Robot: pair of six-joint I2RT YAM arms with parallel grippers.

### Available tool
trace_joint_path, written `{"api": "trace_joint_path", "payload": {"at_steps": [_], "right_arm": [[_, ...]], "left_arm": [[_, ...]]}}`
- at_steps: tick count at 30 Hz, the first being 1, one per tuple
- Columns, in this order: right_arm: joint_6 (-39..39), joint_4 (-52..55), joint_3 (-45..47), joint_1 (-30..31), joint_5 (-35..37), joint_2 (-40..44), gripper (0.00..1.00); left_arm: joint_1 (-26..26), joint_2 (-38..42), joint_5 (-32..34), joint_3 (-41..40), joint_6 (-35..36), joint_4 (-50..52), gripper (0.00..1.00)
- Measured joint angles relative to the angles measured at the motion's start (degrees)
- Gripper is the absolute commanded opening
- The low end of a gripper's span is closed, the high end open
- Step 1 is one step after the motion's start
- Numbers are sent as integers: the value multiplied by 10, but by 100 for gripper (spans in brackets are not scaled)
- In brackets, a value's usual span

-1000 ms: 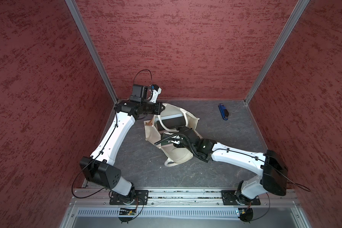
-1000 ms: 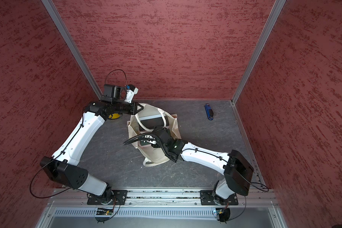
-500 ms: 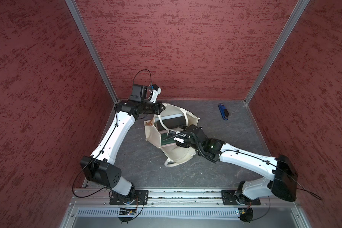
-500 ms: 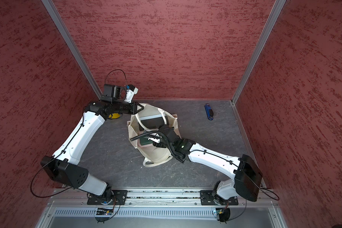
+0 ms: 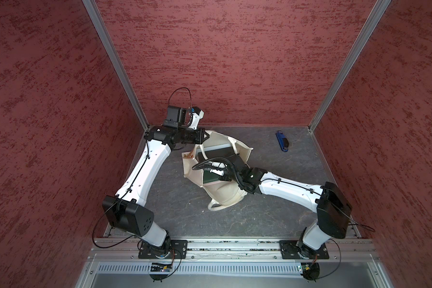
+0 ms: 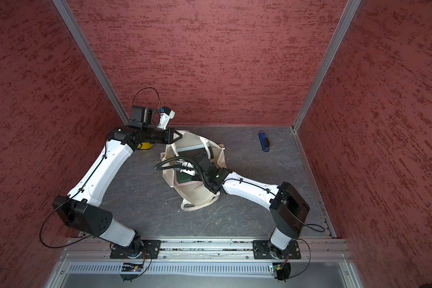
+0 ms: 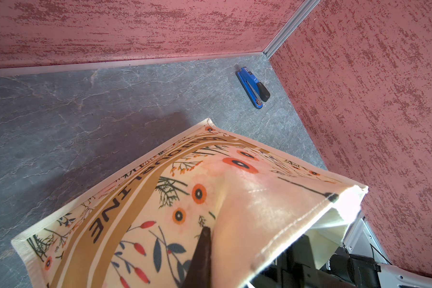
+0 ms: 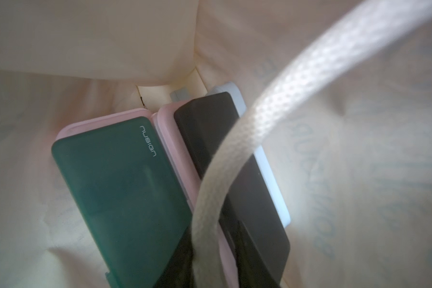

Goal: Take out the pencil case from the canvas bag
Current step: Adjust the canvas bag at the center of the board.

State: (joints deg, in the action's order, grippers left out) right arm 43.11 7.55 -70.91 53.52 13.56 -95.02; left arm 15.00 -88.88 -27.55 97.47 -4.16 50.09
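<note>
The cream canvas bag [image 5: 225,194] stands with its mouth held open in both top views; its floral face [image 7: 160,212] fills the left wrist view. My left gripper [image 7: 210,232] is shut on the bag's rim at the back left. My right gripper [image 8: 210,249] is down inside the bag. There a green-lidded pink pencil case [image 8: 120,189] lies beside a dark-lidded one [image 8: 225,159]. The right jaws stand narrow, one finger on each side of the pink edge between the two lids. A white handle [image 8: 284,87] runs between them. The green lid [image 5: 211,175] also shows from above.
A blue stapler [image 5: 282,145] lies near the back right corner. A small yellow bucket [image 6: 144,145] sits under my left forearm. Red walls close in three sides. The bag's other handle [image 5: 213,205] loops on the floor at its front.
The right wrist has moved a little within the bag's mouth, and its jaws have narrowed. The left arm and the bag's rim have stayed put.
</note>
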Motion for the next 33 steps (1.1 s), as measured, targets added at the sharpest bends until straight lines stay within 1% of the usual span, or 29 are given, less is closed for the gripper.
{"api": "trace_joint_path", "payload": {"at_steps": [3,5,7,8,12,15,19,25,33], "right_arm": [[-5,17,-4,-1,-6,8,0],[-10,29,-9,-1,-11,13,0],[-14,38,-14,-1,-14,17,0],[-16,42,-16,-1,-14,19,0],[-28,48,-25,-3,-18,31,0],[-39,49,-40,-7,-21,35,0],[-57,46,-57,-11,-28,44,0],[-85,27,-57,-12,-30,73,0],[-116,-31,-57,-14,-29,140,0]], "left_arm": [[-3,0,0,1,4,0,8],[-7,0,-1,2,8,0,9],[-10,0,-4,5,12,1,16],[-12,0,-7,7,14,1,23],[-13,3,-21,17,25,-10,58],[-13,17,-23,16,37,-18,70],[-15,57,-20,0,61,-37,76],[-15,116,-19,-17,106,-49,76],[-15,143,-18,-47,167,-54,77]]}}
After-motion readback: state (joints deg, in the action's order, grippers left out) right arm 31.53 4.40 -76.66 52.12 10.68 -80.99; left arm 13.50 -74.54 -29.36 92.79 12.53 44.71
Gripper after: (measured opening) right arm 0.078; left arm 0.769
